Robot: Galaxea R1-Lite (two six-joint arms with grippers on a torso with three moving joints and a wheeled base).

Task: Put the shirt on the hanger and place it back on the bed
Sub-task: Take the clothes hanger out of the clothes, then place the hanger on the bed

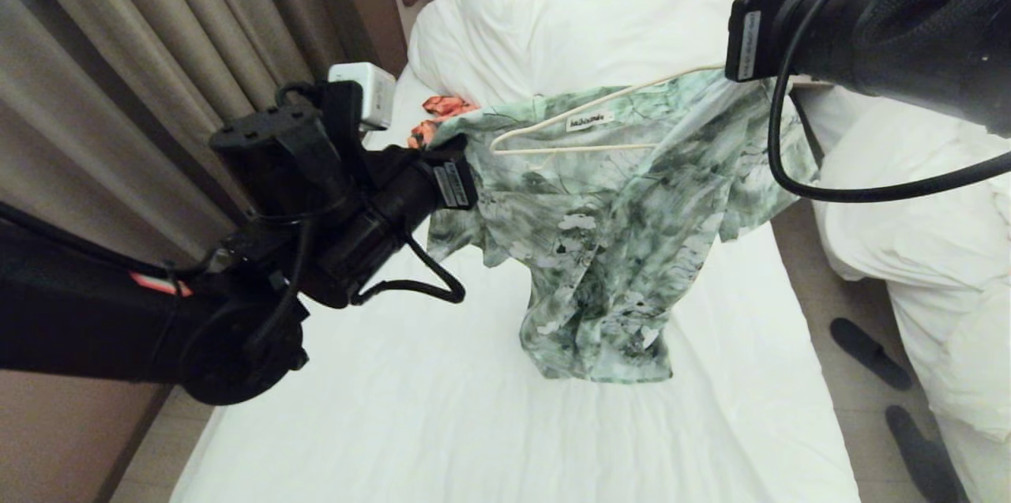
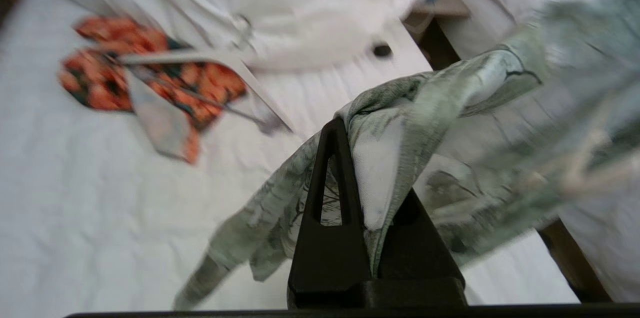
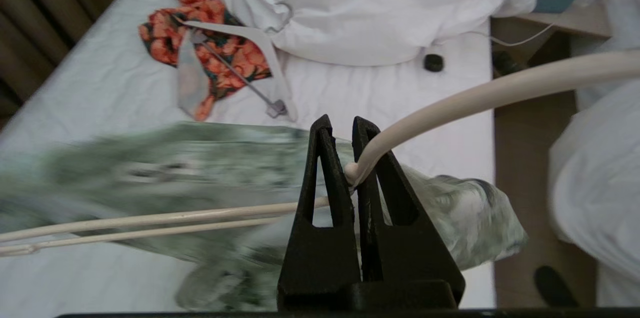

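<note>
The green-and-white flowered shirt [image 1: 616,234] hangs in the air above the bed [image 1: 395,424], its lower hem bunched on the sheet. My left gripper [image 2: 370,168] is shut on a fold of the shirt [image 2: 450,108] at the side nearer the curtain; in the head view its fingers are buried in the cloth. The cream wire hanger [image 1: 576,148] lies across the collar opening near the neck label. My right gripper [image 3: 342,123] is shut on the hanger [image 3: 450,103], with the shirt [image 3: 150,178] draped below it. My right arm [image 1: 869,29] reaches in from the upper right.
An orange-red floral garment [image 3: 215,53] with a wide white hanger lies near the bunched duvet [image 1: 576,5] at the bed's head. Curtains [image 1: 118,92] hang on the left. A neighbouring bed [image 1: 932,250] and dark slippers [image 1: 869,353] are on the right.
</note>
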